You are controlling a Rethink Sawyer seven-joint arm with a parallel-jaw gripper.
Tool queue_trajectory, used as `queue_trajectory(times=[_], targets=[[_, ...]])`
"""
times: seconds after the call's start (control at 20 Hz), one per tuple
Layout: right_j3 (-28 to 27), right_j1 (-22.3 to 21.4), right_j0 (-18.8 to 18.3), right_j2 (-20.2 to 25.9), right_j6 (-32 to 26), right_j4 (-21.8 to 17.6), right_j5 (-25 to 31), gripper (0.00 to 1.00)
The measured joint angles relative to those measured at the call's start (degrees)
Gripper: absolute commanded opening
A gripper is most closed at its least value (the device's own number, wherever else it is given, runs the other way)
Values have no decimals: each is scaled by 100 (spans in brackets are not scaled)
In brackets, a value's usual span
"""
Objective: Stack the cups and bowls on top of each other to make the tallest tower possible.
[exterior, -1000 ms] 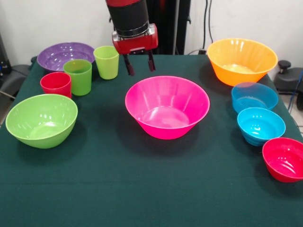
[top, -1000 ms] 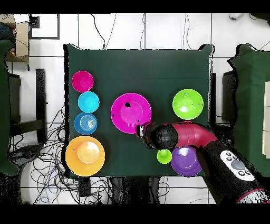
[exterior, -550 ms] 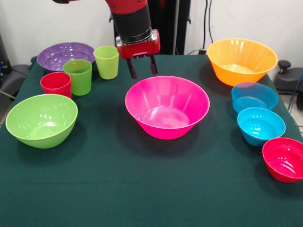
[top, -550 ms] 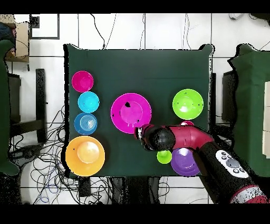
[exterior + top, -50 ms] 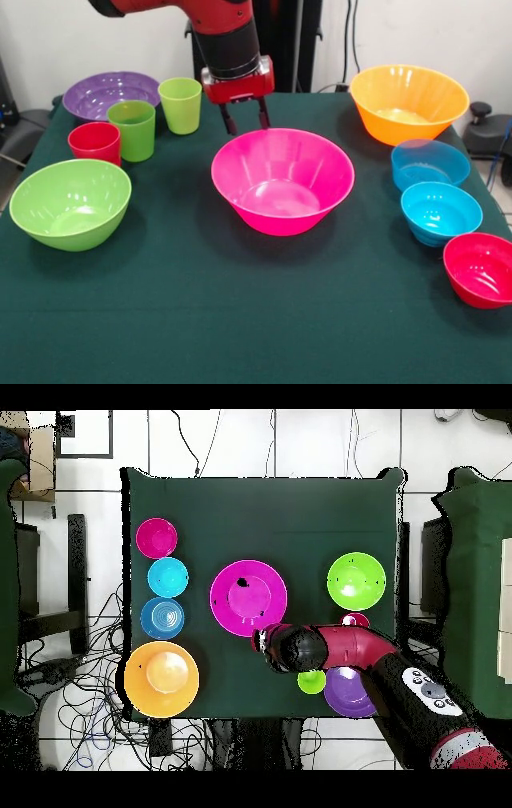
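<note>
1. Pink bowl (image 5: 282, 181) sits mid-table; its far rim lies directly under the gripper (image 5: 245, 122).
2. Gripper fingers stand apart and hold nothing.
3. Lime cup (image 5: 181, 104) stands just beside the gripper, toward the purple bowl (image 5: 100, 92).
4. Nothing is stacked yet.

The front view looks down at a slant across the green-clothed table (image 5: 240, 320), close enough that the cloth fills most of the picture, facing the red and black arm (image 5: 228, 36). The overhead view looks straight down from high above, taking in the whole table (image 5: 300, 504) and surrounding floor (image 5: 240, 444). Both share the tabletop, including the large pink bowl (image 5: 282, 180) (image 5: 248, 597).
</note>
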Motion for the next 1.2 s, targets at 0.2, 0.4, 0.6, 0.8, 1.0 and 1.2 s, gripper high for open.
queue_trajectory(times=[0.2,0.4,0.6,0.8,1.0,1.2], targets=[[-2,17,29,-92,0,1,-36,100],[-4,17,31,-149,0,2,-89,100],[-4,17,33,-215,0,2,-167,100],[-4,11,32,-251,0,2,-210,100],[-5,-55,33,-250,0,20,-217,100],[-28,-88,39,-252,0,18,-271,100]])
